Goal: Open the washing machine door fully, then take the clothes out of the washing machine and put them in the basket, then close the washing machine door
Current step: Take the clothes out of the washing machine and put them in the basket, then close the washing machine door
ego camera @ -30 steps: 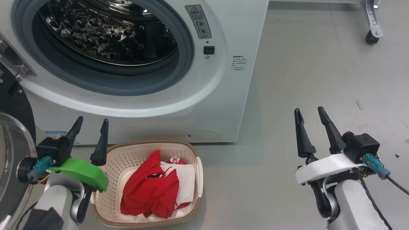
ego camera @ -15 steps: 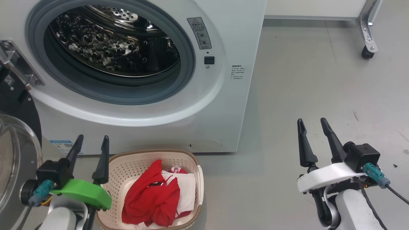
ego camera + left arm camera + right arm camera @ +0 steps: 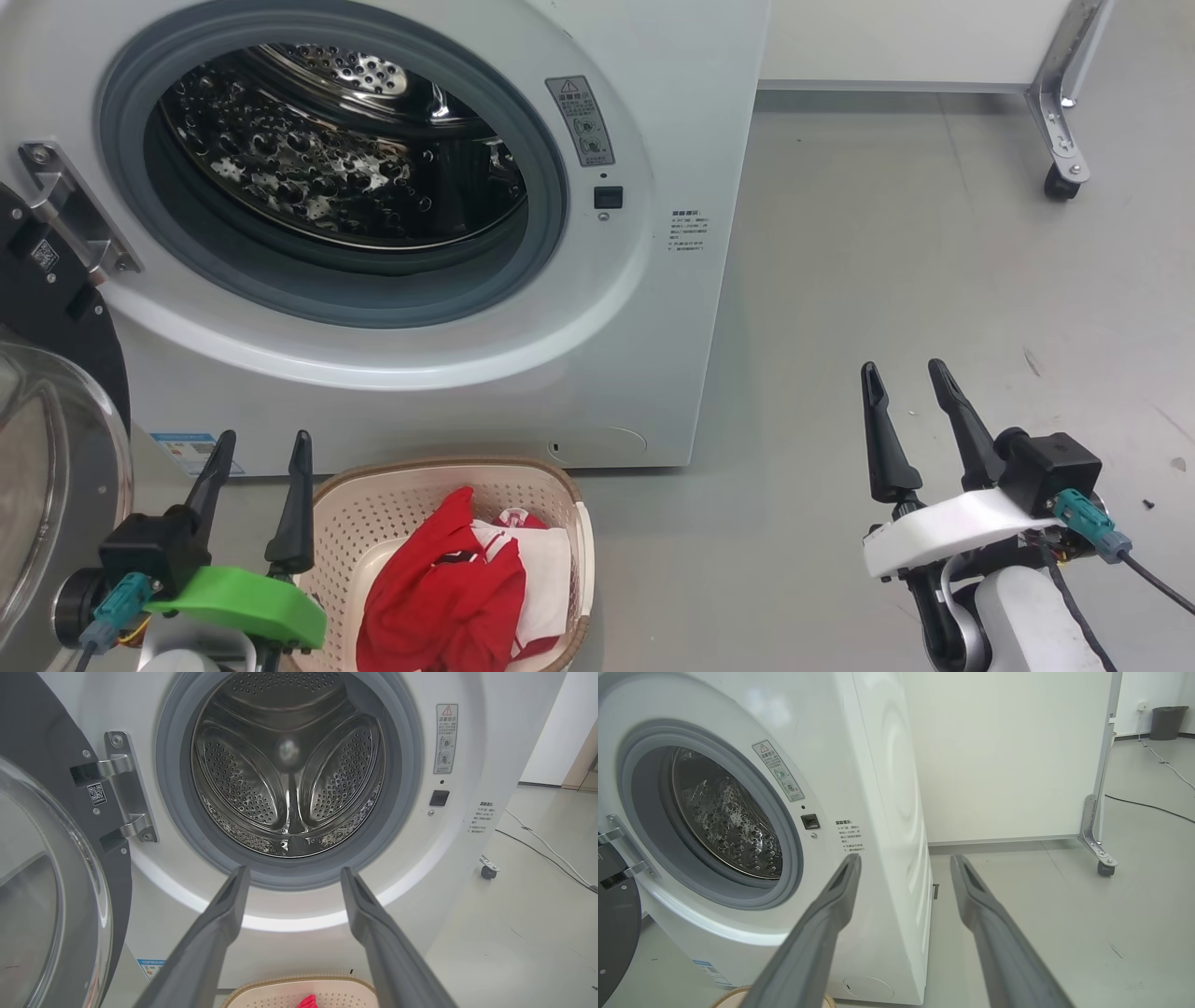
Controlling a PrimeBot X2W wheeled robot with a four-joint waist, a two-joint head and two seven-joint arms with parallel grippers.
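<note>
Head view, machine: a big white front-loading washing machine [image 3: 653, 308] takes up the upper left of the frame. You look down into its grey-ringed drum mouth [image 3: 546, 243], and the steel inside looks bare.
Head view, door: the round washing machine door with glossy black rim and clear glass bowl [image 3: 56, 327] sits at the left edge. It is swung out on its metal hinge [image 3: 75, 219], which leaves the mouth free to reach into.
Head view, basket: the small cream perforated plastic basket with a brown woven-look rim [image 3: 439, 464] is at bottom centre. It stands on the grey floor [image 3: 887, 233] just before the machine and below the mouth, probably to keep the carry short.
Head view, clothes: bright red fabric clothes with white panels [image 3: 448, 588] lie crumpled in a heap inside the basket.
Head view, tools: your left gripper [image 3: 263, 439] is at lower left, between door and basket. Your right gripper [image 3: 904, 369] is at lower right over bare floor, well apart from the machine. Both are spread wide with nothing between the fingers.
Left wrist view: the two spread fingers frame the mouth. The perforated steel drum [image 3: 289, 765] shows no fabric. The door fills the left edge, and the basket rim and a scrap of red sit at the bottom edge.
Right wrist view: the fingers, wide and empty, point past the machine's right corner toward a white partition panel [image 3: 1004, 751]. The drum mouth is at left.
Stage, as a judgement: unloading looks done and only closing the door remains. Your left gripper stands nearest the door.
</note>
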